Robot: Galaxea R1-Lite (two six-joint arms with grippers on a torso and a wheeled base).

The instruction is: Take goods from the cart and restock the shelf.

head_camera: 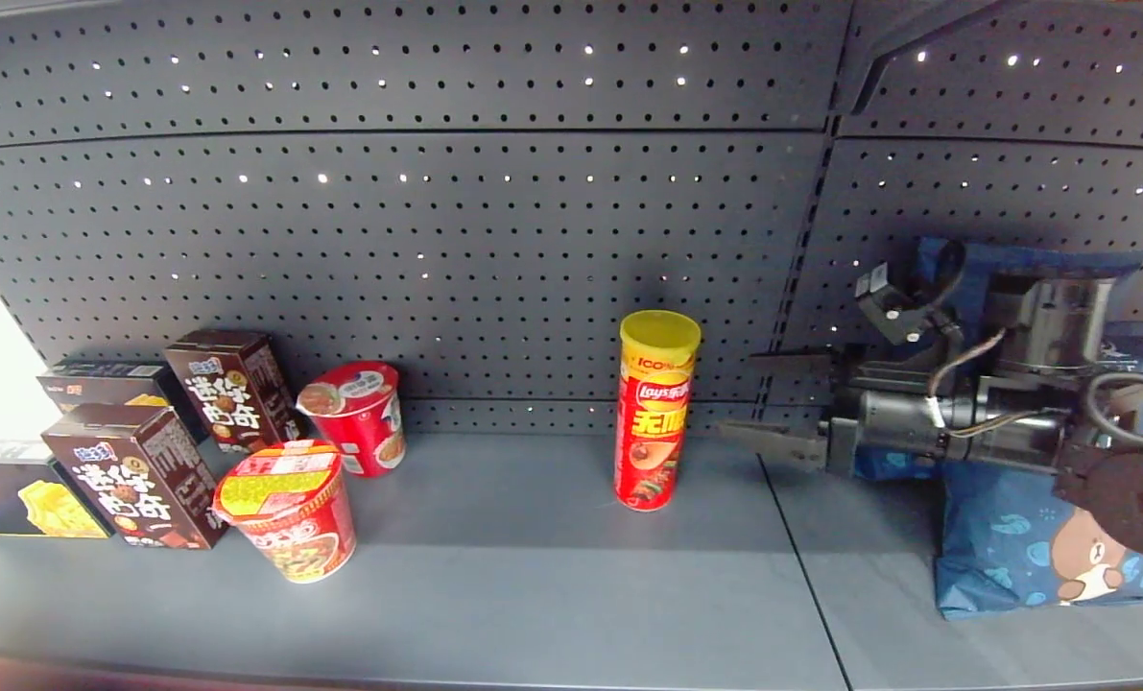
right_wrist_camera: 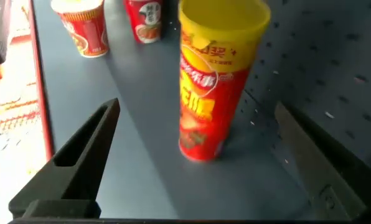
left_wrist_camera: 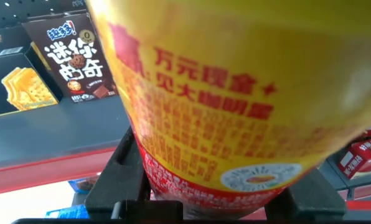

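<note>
**Can** [head_camera: 657,413]: tall cylinder with a glossy red printed wall and a yellow plastic lid. It stands upright on the shelf [head_camera: 533,576], mid-bay and near the pegboard [head_camera: 437,240], apart from other stock. Judged already shelved, label outward.

**Right gripper** [head_camera: 777,403]: level beside the can. The fingers are spread wide with nothing between them, a gap broad enough to clear the can.

**Left gripper** [left_wrist_camera: 213,202]: black fingers closed against a second can [left_wrist_camera: 235,93], smooth, yellow over red. Probably the next item to shelve.

**Cups** [head_camera: 293,509]: two tapered red noodle tubs with flat printed lids, at the shelf's left.

**Boxes** [head_camera: 134,475]: brown cardboard, rectangular, beside the cups.

**Bag** [head_camera: 1003,547]: soft, crinkled blue pack behind the right arm.

**Shelf**: matte grey sheet metal, with a perforated back panel.
</note>
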